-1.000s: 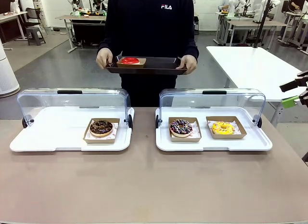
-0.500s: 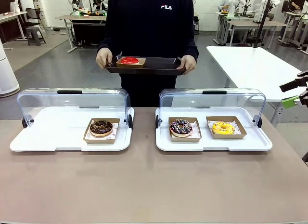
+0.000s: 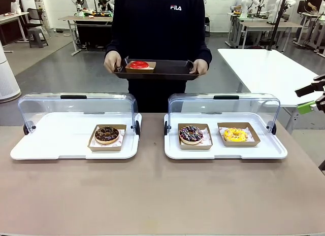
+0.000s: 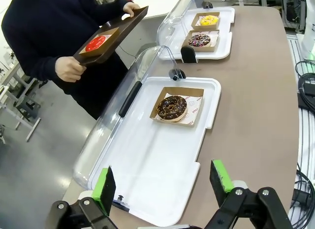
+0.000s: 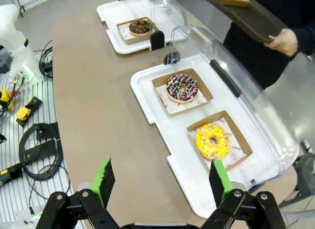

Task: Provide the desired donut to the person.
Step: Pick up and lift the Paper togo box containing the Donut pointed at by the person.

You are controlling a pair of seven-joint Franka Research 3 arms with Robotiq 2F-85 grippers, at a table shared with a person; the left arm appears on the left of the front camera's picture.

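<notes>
Left gripper (image 4: 162, 184) and right gripper (image 5: 161, 182) spread and empty; red donut (image 3: 138, 64) already lies on the tray (image 3: 172, 68) held by the person (image 3: 157, 28), so handover appears complete.

Dark navy long-sleeved sweatshirt (image 3: 157, 28), white chest print. Dark brown rectangular serving tray (image 3: 172, 69); red-glazed donut (image 3: 139, 64) in tan card box (image 3: 148, 68). Left white plastic display tray (image 3: 51, 147), right white plastic display tray (image 3: 269, 150); each with clear domed lid (image 3: 45, 106), black handle (image 3: 73, 97). Chocolate-glazed donut (image 3: 106, 134), pale sprinkles. Dark-glazed donut (image 3: 191, 134), multicolour sprinkles. Yellow-glazed donut (image 3: 235, 134), pink-orange flecks. Matte grey-brown tabletop (image 3: 152, 195). Left gripper (image 4: 162, 177), right gripper (image 5: 161, 170): black, green pads.
</notes>
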